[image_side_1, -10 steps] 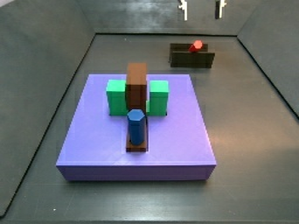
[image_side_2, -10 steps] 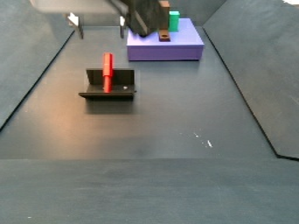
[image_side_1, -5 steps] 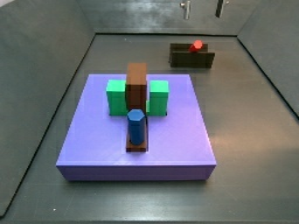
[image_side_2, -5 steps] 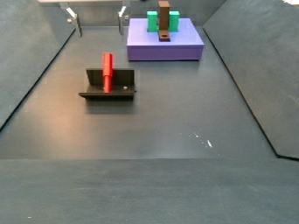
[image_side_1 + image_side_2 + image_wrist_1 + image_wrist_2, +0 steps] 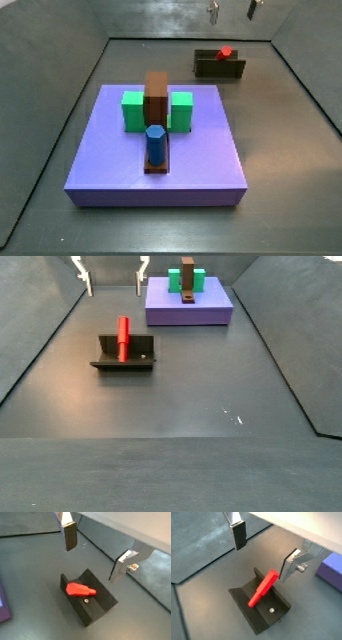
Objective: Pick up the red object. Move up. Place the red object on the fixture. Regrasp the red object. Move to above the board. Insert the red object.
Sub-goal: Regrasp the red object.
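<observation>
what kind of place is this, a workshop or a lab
Likely a robot lab test cell: a bare grey walled floor, an open gripper above the fixture holding a red peg, and a purple board.

Pincer cropped at the frame edge (only 2 fingertips show); board fully in view.

A slim bright red peg rests in the dark olive-black fixture below the silver-fingered gripper. Beyond lies a purple slab bearing green blocks, a brown bar and a blue hexagonal peg.
</observation>
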{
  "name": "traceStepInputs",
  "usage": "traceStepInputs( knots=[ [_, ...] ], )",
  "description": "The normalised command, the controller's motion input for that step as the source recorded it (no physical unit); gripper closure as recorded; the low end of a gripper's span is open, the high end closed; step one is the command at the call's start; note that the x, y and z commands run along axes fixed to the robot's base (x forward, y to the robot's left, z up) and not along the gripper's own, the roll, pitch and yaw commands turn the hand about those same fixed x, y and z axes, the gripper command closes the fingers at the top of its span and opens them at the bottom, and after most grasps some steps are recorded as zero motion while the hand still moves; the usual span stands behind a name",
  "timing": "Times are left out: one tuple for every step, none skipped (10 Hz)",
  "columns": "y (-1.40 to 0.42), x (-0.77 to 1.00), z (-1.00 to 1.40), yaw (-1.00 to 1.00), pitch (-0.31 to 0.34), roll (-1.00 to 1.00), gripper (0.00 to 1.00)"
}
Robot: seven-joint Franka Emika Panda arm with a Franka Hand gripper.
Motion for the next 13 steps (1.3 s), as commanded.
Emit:
traceStepInputs(
  knots=[
    [-0.26, 0.18, -0.2, 0.0, 0.106, 1.0, 0.0],
    [-0.25, 0.19, -0.2, 0.0, 0.1, 1.0, 0.0],
    [-0.2, 0.12, -0.07, 0.0, 0.151, 1.0, 0.0],
    [-0.21, 0.0, 0.0, 0.04, 0.26, 1.0, 0.0],
    [-0.18, -0.09, 0.0, 0.14, 0.337, 1.0, 0.0],
    [-0.17, -0.12, 0.0, 0.2, 0.366, 1.0, 0.0],
    [-0.17, -0.08, 0.0, 0.23, 0.354, 1.0, 0.0],
    [-0.18, 0.0, -0.11, 0.24, 0.297, 1.0, 0.0],
    [-0.15, 0.05, -0.21, 0.23, 0.26, 0.99, 0.0],
    [-0.1, 0.26, -0.27, 0.16, 0.243, 0.92, 0.0],
    [-0.1, 0.39, -0.34, 0.0, 0.0, 0.55, 0.0],
    [0.0, 0.22, -0.44, 0.0, -0.074, 0.3, 0.0],
    [0.01, 0.16, -0.5, 0.04, -0.146, 0.13, 0.0]
  ],
)
